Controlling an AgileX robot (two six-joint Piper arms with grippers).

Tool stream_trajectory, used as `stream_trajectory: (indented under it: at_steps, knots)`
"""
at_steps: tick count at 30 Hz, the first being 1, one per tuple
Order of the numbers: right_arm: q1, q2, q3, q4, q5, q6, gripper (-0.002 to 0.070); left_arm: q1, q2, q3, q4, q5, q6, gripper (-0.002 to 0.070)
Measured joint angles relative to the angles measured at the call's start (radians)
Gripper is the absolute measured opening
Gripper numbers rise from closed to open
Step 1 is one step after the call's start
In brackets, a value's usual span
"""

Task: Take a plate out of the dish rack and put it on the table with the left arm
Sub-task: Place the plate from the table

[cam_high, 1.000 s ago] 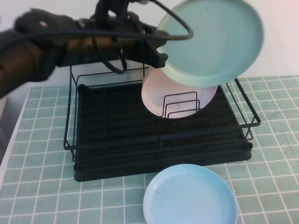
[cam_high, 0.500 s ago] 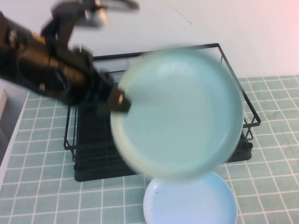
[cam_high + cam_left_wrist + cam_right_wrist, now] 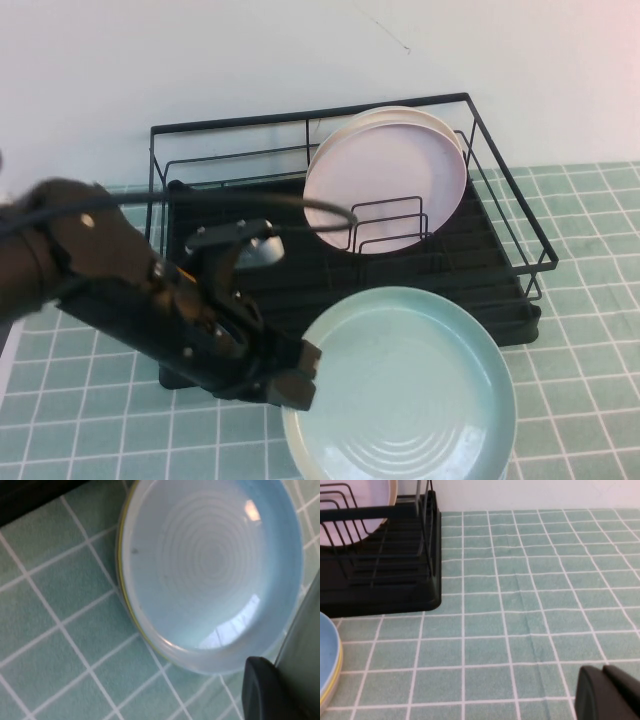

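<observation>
Tiles of pale green form the table point(image 3: 90, 440), a white wall behind it. On it stands the dish rack point(image 3: 340, 250), a pale pink plate point(image 3: 385, 180) upright in its dividers. In front of the rack the plate point(image 3: 400, 385) lies nearly flat, its near-left rim clamped in the left gripper point(image 3: 290, 375). In the right wrist view the right gripper point(image 3: 607, 692) hovers over bare tiles, fingers together.

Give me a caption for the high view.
Left gripper holds the plate low before the dish rack.
</observation>
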Motion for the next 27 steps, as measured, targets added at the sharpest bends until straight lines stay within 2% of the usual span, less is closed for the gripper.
stream_trajectory:
  at_steps: [7, 13, 16, 18, 21, 24, 27]
  knots:
    - [0.000, 0.000, 0.000, 0.000, 0.000, 0.000, -0.0002, -0.056, 0.085, 0.023, -0.015, -0.165, -0.027, 0.0046]
    - [0.000, 0.000, 0.000, 0.000, 0.000, 0.000, -0.0002, -0.058, 0.173, 0.023, -0.001, -0.167, -0.075, 0.0046]
    - [0.000, 0.000, 0.000, 0.000, 0.000, 0.000, -0.0002, -0.058, 0.180, 0.025, 0.004, -0.166, -0.062, 0.0072]
    - [0.000, 0.000, 0.000, 0.000, 0.000, 0.000, -0.0002, -0.058, 0.173, 0.025, 0.004, -0.165, -0.048, 0.0140]
    - [0.000, 0.000, 0.000, 0.000, 0.000, 0.000, -0.0002, -0.058, 0.151, 0.025, 0.004, -0.163, -0.039, 0.0305]
    - [0.000, 0.000, 0.000, 0.000, 0.000, 0.000, -0.0002, -0.058, 0.108, 0.025, 0.028, -0.153, -0.037, 0.0438]
    - [0.000, 0.000, 0.000, 0.000, 0.000, 0.000, -0.0002, -0.058, 0.032, 0.025, 0.051, -0.127, -0.035, 0.0463]
